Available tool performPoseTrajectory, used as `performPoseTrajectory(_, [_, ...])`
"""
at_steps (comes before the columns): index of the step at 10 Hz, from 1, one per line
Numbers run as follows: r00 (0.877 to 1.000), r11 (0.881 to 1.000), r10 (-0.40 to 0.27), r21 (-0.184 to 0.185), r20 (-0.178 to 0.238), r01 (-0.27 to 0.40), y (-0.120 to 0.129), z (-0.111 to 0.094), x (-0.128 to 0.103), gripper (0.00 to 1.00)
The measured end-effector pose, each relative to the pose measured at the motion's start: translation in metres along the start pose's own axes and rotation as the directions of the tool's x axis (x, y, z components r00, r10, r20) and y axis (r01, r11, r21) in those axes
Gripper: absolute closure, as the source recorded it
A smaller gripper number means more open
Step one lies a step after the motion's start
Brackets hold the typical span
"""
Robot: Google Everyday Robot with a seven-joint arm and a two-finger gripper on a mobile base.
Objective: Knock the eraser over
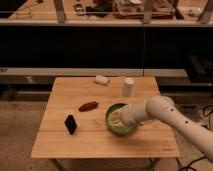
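We found the task not yet done: the eraser [70,124] stood on its narrow end on the wooden table [100,144], a thin dark slab a little tilted but plainly up and not lying flat. As we judged it, everything that mattered was left to do: crossing the table, making contact and tipping the slab.

The gripper [116,118] hung over the green plate [113,129], at or just above its inner side, with the pale arm [162,111] reaching in from the right of the camera view. We could not tell whether the gripper was released or clenched, since its tip merged with the pale shape inside the plate; we saw nothing that it clearly held.

The eraser lay to the left of the gripper in the camera view, near the table's front left part, apart from the plate with bare wood between them. Nothing touched it. The reddish-brown oblong thing [88,106] lay farther back, between the two but off the straight line, so we judged the path along the table's front to be open. The whitish block [101,79] and the white cup [128,87] stood near the back edge, well apart from the eraser
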Motion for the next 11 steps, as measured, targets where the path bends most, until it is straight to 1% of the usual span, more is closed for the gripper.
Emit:
performPoseTrajectory(2, [1.0, 1.0, 0.001, -0.003, 0.006, -0.001, 0.001, 0.0, 0.0, 0.74])
performPoseTrajectory(3, [1.0, 1.0, -0.012, -0.026, 0.024, 0.012, 0.005, 0.004, -0.008, 0.74])
performPoseTrajectory(4, [0.997, 0.996, -0.041, -0.071, 0.06, 0.045, 0.014, 0.013, -0.024, 0.74])
performPoseTrajectory(5, [0.988, 0.983, -0.091, -0.145, 0.122, 0.108, 0.029, 0.028, -0.051, 0.74])
performPoseTrajectory(6, [0.969, 0.953, -0.147, -0.234, 0.197, 0.192, 0.046, 0.048, -0.084, 0.74])
performPoseTrajectory(7, [0.952, 0.92, -0.185, -0.296, 0.245, 0.255, 0.055, 0.063, -0.104, 0.74])
performPoseTrajectory(8, [0.943, 0.892, -0.211, -0.343, 0.259, 0.294, 0.056, 0.076, -0.112, 0.74])
performPoseTrajectory(9, [0.937, 0.86, -0.236, -0.394, 0.259, 0.325, 0.053, 0.094, -0.118, 0.74])
performPoseTrajectory(10, [0.937, 0.841, -0.244, -0.426, 0.25, 0.333, 0.05, 0.107, -0.119, 0.74])
performPoseTrajectory(11, [0.945, 0.831, -0.236, -0.458, 0.227, 0.317, 0.045, 0.123, -0.117, 0.74])
